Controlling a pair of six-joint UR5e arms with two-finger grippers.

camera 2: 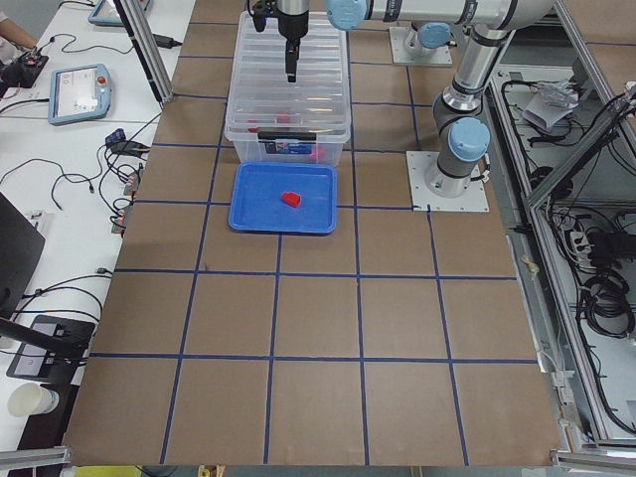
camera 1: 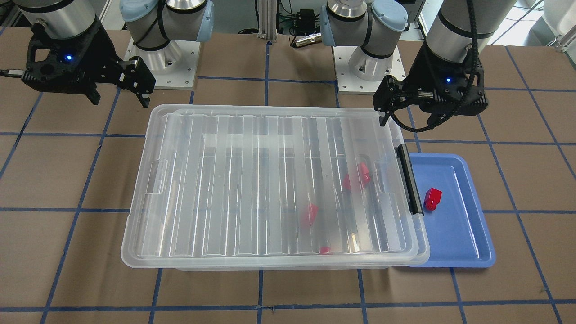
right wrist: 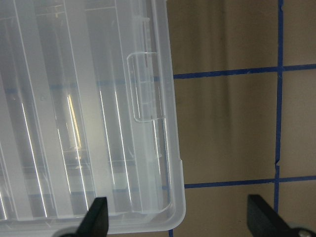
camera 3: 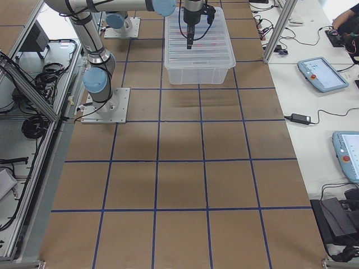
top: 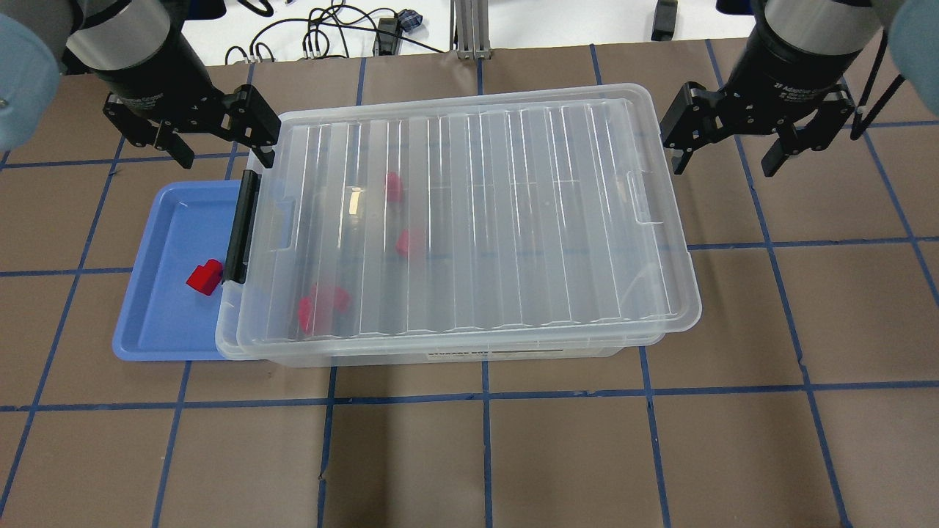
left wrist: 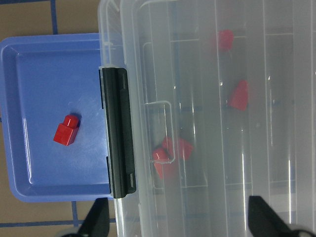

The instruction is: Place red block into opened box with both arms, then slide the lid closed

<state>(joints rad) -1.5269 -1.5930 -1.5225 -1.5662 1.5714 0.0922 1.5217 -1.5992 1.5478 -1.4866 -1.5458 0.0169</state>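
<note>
Small glossy red plastic block (top: 205, 277) with a round knob on one end, lying in a shallow blue tray (top: 158, 323), just beside the black bar handle (top: 242, 227) of a large clear plastic box (top: 440, 357). Ribbed flat clear lid (top: 513, 220) resting over the box, with more red blocks (top: 396, 187) blurred beneath it. Left hand (top: 224, 150) spread wide and empty above the handle-end corner. Right hand (top: 724, 158) wide too, empty, beside the opposite end over the brown taped desk (top: 484, 455).

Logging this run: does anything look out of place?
Yes. The lid sits slightly shifted on the box, not flush with the black handle end. One red block lies in the blue tray, outside the box.
</note>
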